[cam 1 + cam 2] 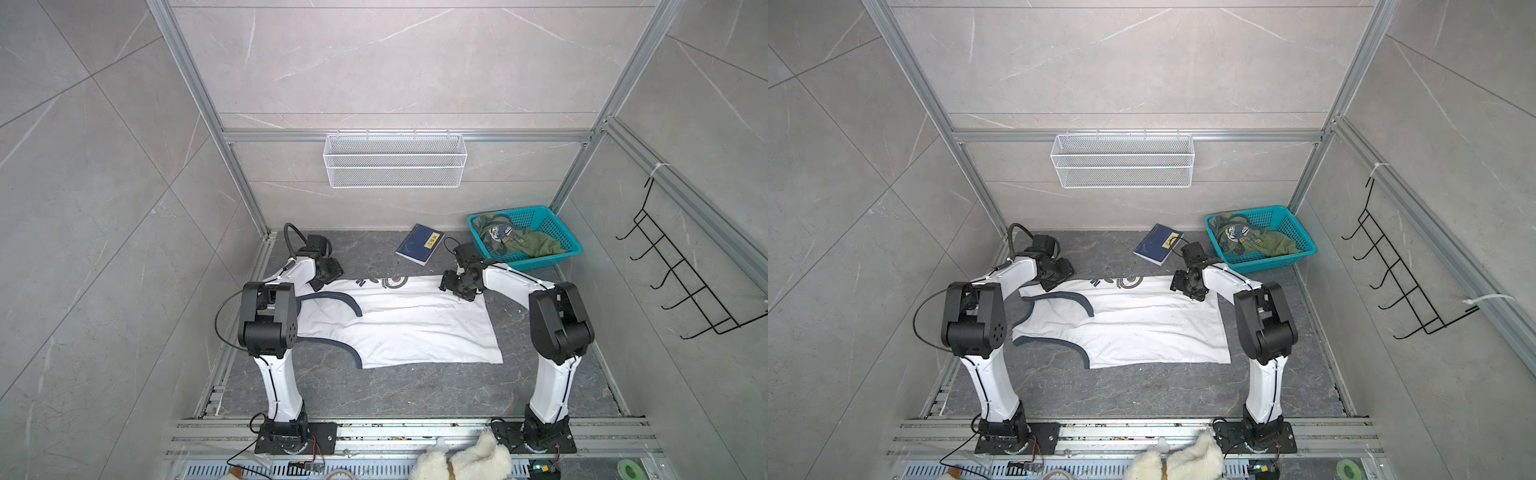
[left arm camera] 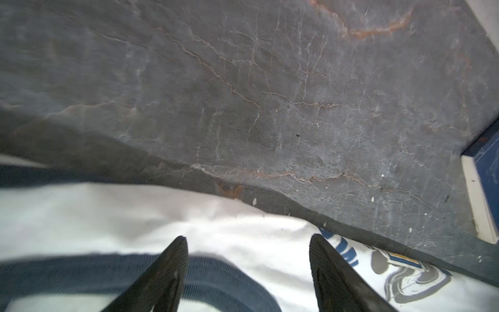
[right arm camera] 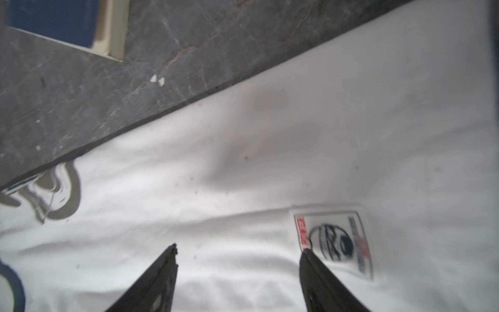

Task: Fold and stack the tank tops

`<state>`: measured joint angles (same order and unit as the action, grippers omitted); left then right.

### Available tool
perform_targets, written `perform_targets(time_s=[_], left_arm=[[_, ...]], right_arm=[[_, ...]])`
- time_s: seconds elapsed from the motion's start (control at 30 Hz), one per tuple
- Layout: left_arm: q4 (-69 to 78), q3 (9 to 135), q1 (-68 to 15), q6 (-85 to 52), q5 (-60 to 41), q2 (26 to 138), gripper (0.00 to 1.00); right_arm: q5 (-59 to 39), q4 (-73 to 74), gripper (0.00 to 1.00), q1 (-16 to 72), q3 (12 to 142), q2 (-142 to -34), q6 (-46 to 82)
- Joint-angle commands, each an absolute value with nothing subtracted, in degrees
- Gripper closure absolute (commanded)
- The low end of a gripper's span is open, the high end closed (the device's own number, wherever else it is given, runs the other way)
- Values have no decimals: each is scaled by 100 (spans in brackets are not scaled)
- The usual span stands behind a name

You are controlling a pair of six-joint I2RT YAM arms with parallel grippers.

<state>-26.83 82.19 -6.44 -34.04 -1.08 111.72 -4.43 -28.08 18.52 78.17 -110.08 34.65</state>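
You have the dark grey marbled tabletop (image 1: 374, 395) under everything. The white sleeveless cloth tank top with navy trim (image 1: 407, 328) lies spread flat across its middle in both top views. Its armholes point toward the left arm (image 1: 270, 320) and its straight hem toward the right arm (image 1: 557, 324).

In the far right corner stands the teal plastic mesh basket (image 1: 544, 226). The olive green tank top (image 1: 536, 245) lies crumpled inside it, apart from the white one. The small navy book with a yellow label (image 1: 417, 245) lies on the tabletop just beyond the white top's far edge.

Your left jaws stand open over that far edge at a navy-trimmed strap, with nothing between them. Your right jaws stand open too, nearer the hem, also holding nothing. Whether either pair touches the cloth, you cannot tell.

A round grey print (image 1: 392, 282) shows partly at the far edge. A small rectangular printed label (image 3: 334, 240) sits just beside the right jaws.
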Motion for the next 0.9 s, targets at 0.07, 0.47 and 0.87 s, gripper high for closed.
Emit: perform_targets(time_s=[0.07, 0.47, 0.87], left_arm=[[-3392, 7668, -1382, -3417, 281, 9349, 23], [-4359, 5142, -3585, -4532, 949, 6657, 23], [-3938, 3944, -4697, -5519, 703, 6669, 26]], right_arm=[[-176, -3253, 25, 1863, 6993, -9318, 3175], [74, -4028, 26, 1859, 4753, -6828, 3390], [422, -4414, 27, 1790, 3481, -5695, 4710]])
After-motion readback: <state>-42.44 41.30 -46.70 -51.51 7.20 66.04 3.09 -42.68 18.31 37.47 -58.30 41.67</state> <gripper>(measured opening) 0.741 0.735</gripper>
